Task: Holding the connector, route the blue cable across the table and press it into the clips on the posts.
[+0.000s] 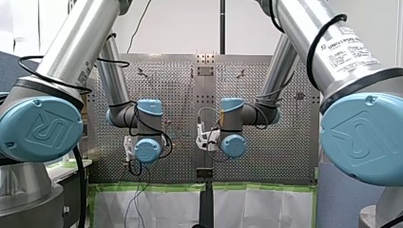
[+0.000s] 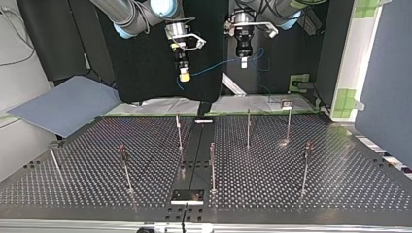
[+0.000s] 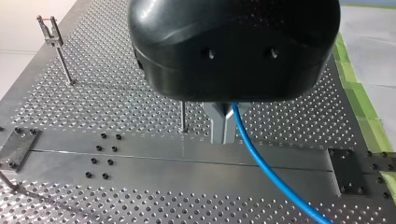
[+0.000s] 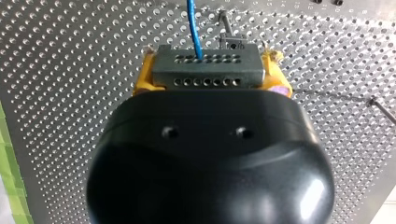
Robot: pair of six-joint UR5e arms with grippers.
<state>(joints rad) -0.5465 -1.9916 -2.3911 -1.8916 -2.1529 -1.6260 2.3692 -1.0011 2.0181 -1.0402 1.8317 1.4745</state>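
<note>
In the right wrist view my right gripper (image 4: 208, 77) is shut on a grey connector (image 4: 208, 63) with rows of holes, held between its yellow pads (image 4: 144, 78). The blue cable (image 4: 194, 25) leaves the connector's face. My left gripper (image 3: 223, 125) has its metal fingers shut on the blue cable (image 3: 268, 170), which trails off behind it. In the top view both grippers hang high above the table's far edge, my right gripper (image 2: 184, 74) at left and my left gripper (image 2: 244, 61) at right, with the cable (image 2: 218, 67) slung between them.
Several thin posts with clips stand on the perforated table (image 2: 340, 184), among them a post (image 2: 179, 130), a post (image 2: 248, 127) and a post (image 2: 212, 167). A blue-grey sheet (image 2: 68, 104) lies past the top view's left corner.
</note>
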